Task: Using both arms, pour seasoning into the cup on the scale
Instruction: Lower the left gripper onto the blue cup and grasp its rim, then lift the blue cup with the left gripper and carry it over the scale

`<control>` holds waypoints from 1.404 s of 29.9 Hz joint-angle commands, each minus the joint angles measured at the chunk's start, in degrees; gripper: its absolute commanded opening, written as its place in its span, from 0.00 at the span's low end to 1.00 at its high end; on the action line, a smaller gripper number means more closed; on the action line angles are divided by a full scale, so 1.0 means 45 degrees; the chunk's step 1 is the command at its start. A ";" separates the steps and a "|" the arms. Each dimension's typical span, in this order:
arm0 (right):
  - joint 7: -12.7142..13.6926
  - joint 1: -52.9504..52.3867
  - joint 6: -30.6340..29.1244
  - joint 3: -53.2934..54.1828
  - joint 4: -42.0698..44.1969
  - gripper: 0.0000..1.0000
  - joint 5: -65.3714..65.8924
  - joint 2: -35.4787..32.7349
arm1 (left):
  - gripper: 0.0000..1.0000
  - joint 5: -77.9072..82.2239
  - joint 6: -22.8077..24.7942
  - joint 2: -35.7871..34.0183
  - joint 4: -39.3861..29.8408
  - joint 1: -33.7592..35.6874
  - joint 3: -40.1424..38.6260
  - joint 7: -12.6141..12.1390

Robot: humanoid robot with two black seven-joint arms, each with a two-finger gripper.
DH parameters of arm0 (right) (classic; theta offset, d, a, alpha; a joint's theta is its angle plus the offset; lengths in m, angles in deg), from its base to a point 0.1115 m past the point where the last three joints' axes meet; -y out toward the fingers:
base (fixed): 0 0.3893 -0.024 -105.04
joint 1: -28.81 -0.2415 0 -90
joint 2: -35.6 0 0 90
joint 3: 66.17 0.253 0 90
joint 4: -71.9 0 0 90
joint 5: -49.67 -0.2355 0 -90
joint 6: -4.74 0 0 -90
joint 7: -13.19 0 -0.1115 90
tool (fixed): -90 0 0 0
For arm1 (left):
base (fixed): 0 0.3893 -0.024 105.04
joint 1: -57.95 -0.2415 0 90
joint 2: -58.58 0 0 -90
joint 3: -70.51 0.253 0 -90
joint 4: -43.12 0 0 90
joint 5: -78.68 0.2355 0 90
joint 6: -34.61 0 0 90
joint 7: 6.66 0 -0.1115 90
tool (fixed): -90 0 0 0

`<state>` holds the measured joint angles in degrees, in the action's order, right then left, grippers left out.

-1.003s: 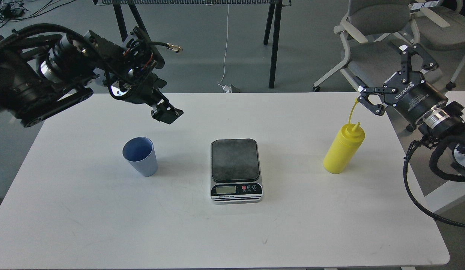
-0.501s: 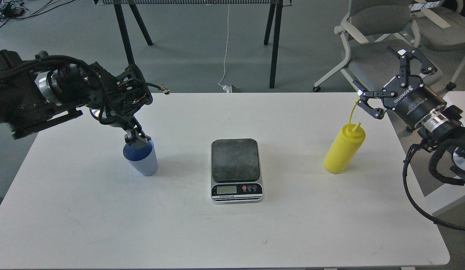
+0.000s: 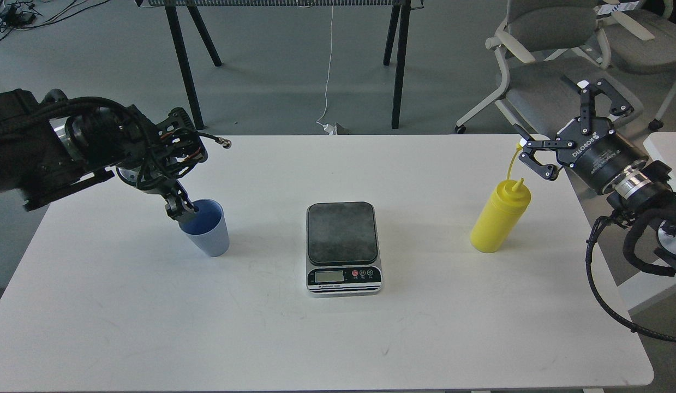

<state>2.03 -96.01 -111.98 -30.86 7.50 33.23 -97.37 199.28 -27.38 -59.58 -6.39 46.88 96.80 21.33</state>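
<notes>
The light-blue cup [image 3: 209, 236] stands upright on the white table [image 3: 338, 338], left of the scale [image 3: 343, 246]. The scale's dark platform is bare. My left gripper [image 3: 179, 209] points down at the cup's left rim; its fingers are dark and too small to tell apart, and I cannot tell if they hold the rim. The yellow seasoning bottle [image 3: 500, 219] stands upright to the right of the scale, its cap strap sticking up. My right gripper [image 3: 556, 117] is wide open and empty, hovering just up and right of the bottle's nozzle, its lower finger near the strap.
Grey office chairs [image 3: 550, 49] stand behind the table's right end. Black legs of another table [image 3: 398, 65] are at the back. A white surface [image 3: 662, 147] lies at the right edge, under my right arm.
My left arm dropped and swung left, from above the table down to the cup's left rim. My right gripper shifted slightly down and stayed open.
</notes>
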 commanded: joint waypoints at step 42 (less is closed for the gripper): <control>-0.0175 0.0356 0.0001 0.0062 0.0036 0.99 0.0000 -0.0176 | 0.06 -0.1253 -0.0128 0.1688 0.2116 -0.1153 0.0057 0.0001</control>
<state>1.24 -94.49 -111.97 -30.61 7.66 33.23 -98.16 193.65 -27.38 -51.96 3.37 41.52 97.14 21.34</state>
